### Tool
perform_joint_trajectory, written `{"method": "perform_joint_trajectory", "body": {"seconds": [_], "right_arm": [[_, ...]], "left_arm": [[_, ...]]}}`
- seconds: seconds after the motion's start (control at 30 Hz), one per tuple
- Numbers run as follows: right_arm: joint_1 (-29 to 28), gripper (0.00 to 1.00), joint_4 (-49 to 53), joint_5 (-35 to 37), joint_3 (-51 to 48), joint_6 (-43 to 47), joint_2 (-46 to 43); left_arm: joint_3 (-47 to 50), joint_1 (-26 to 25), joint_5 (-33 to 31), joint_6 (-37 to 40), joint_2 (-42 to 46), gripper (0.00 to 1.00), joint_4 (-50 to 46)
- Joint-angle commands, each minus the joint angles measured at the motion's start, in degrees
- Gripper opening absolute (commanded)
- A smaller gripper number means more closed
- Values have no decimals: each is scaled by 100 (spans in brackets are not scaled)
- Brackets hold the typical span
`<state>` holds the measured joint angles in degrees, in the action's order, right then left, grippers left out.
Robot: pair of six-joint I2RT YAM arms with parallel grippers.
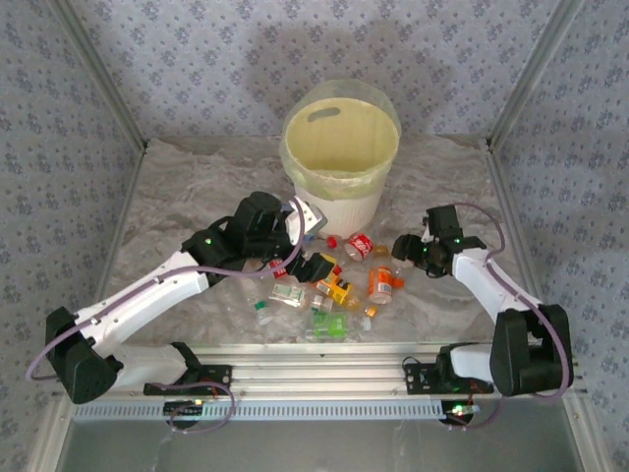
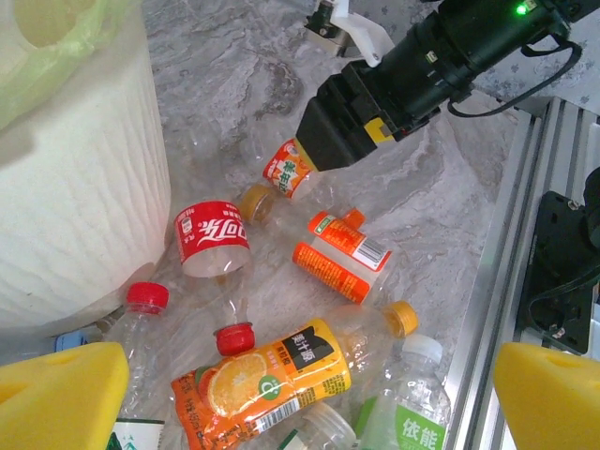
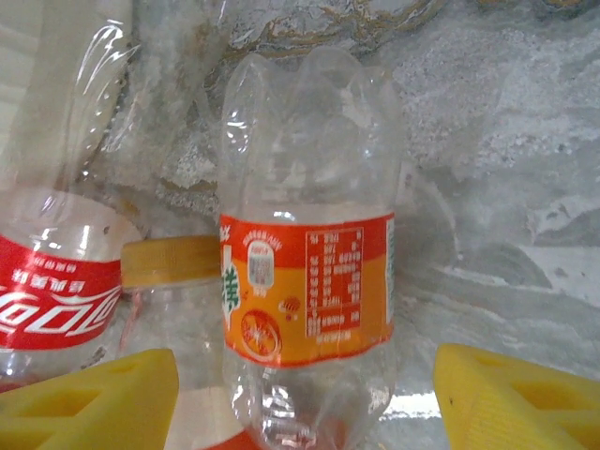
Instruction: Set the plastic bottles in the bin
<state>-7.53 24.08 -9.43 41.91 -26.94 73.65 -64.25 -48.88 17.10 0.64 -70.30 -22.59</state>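
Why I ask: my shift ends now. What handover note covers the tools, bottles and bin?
Left tool: open, holding nothing, above the plastic bottles beside the bin.
Right tool: open, pads either side of an orange-label bottle on the table, not gripping it.
Done: no bottle seen inside the bin from above.
Left: every bottle, probably starting with the orange-label one.

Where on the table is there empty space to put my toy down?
Bare table lies left of the bin, beyond the left arm, and again right of the bin, beyond the right arm. The middle in front of the bin is crowded with plastic bottles.
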Motion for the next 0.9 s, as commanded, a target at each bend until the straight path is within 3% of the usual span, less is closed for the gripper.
{"method": "perform_joint_trajectory", "body": {"seconds": [0.0,0.5,0.87], "right_arm": [[65,75,-292,-182,13,136,253],[32,74,-780,-184,-35,106,984],[76,58,-701,-13,-51,147,822]], "left_arm": [[-257,-34,-58,97,-26,99,-30],[-265,-34,-118,114,-45,100,-61],[-268,-34,-128,92,-27,100,-48]]}}
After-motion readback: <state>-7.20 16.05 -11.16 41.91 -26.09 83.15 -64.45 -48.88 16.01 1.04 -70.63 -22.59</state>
